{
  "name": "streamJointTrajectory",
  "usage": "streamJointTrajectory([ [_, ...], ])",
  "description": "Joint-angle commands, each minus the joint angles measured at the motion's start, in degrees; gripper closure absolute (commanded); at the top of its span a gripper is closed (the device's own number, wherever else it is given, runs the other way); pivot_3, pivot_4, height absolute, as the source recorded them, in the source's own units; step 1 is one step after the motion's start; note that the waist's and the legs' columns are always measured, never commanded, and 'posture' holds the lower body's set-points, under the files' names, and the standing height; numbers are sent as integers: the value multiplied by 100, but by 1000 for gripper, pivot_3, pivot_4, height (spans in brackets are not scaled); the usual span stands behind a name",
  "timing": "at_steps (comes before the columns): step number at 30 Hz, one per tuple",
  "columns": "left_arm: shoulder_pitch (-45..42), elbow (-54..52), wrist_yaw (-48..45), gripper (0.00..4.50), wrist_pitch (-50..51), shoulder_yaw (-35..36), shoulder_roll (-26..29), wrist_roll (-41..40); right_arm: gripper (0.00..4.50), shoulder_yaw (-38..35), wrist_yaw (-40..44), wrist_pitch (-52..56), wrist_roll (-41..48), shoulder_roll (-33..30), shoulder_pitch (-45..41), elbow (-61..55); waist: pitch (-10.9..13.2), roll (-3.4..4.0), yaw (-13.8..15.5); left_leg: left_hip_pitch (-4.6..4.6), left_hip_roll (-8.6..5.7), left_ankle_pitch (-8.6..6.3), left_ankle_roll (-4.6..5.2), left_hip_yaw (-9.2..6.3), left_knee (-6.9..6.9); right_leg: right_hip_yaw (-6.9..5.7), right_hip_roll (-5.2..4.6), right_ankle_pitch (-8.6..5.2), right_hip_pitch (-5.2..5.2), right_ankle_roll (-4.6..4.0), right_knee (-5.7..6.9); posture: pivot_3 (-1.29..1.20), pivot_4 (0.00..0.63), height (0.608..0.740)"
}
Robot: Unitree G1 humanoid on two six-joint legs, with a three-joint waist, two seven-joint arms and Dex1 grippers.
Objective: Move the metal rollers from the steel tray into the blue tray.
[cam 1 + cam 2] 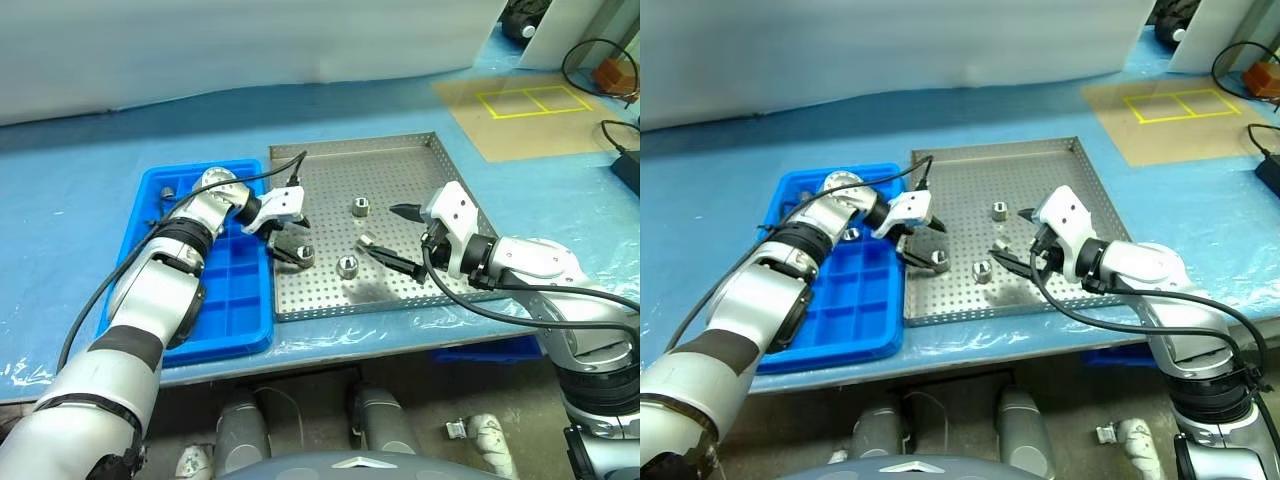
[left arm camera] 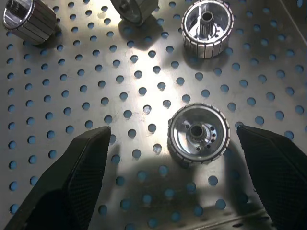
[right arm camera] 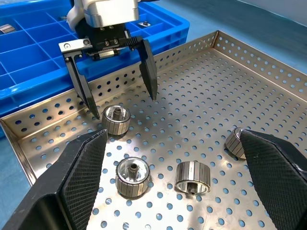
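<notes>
Four small shiny ribbed metal rollers (image 1: 347, 266) with centre holes lie on the large square perforated steel tray (image 1: 400, 160), clustered in its near-left half: one by the left rim, one at the near middle, one tipped on its side just right of that, and one farther back. To the left, touching the steel tray's rim, sits the bright blue plastic tray (image 1: 245, 325) with a grid of square compartments. A couple of small silvery pieces rest in its far compartments, so part of the job looks done, with four rollers left to carry across.

The left hand (image 1: 287, 240) hangs over the roller by the left rim (image 1: 305, 255), its two black fingers spread wide to either side and gripping nothing. From its wrist camera the roller stands upright between the finger pads, untouched. The right hand (image 1: 400, 240) hovers over the right half of the steel tray, spread equally wide and empty.

The left arm covers much of the blue tray, so its count cannot be read. The far pieces are too small to identify surely.
</notes>
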Motion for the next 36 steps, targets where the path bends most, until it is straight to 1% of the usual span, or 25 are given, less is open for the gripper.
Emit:
streamJointTrajectory([
  [1,33,23,-30,56,-122,-154,48,247,0,12,-71,-148,2,13,-124,-67,0,0,5,2,-1,0,0,0,0,1,0,0,3,0,0,-538,150,740],
  [5,131,-90,-230,56,-278,-142,30,237,0,65,-136,-198,-19,32,-99,-48,-1,0,4,9,-1,-1,1,6,-1,8,0,0,7,0,-1,-545,150,740],
  [12,333,-240,-705,56,-97,-114,-14,133,0,90,-205,-259,-60,24,-71,-17,-1,1,3,21,-1,-3,3,22,-19,20,2,0,7,0,-14,-549,150,740],
  [20,430,-316,-541,56,18,-127,-85,190,0,133,-245,-312,-111,20,-82,26,-7,7,1,36,-2,-5,5,34,-20,30,1,0,12,0,-16,-546,150,740],
  [23,442,-281,-394,616,47,-116,-164,199,0,142,-247,-337,-132,16,-95,57,-11,13,9,41,-4,-6,6,35,-20,30,1,-1,17,0,-16,-544,150,740],
  [26,465,-261,-276,1536,127,-160,-238,260,0,157,-255,-351,-148,22,-106,76,-21,18,22,42,-8,-7,8,35,-19,30,1,-1,20,1,-16,-543,150,740],
  [28,479,-263,-186,1536,196,-176,-286,292,0,167,-262,-361,-163,26,-110,88,-34,27,36,42,-11,-9,11,35,-18,29,0,-1,25,1,-21,-543,150,740],
  [32,534,-327,-288,1536,200,-196,-315,287,0,178,-281,-385,-184,30,-118,107,-49,40,28,51,-18,-14,19,35,-18,33,-3,-1,45,2,-39,-544,150,740],
  [36,592,-333,-313,1536,291,-213,-366,297,0,191,-309,-406,-208,43,-136,135,-59,50,25,67,-20,-24,34,34,-23,32,-5,-2,81,3,-76,-544,150,740],
])
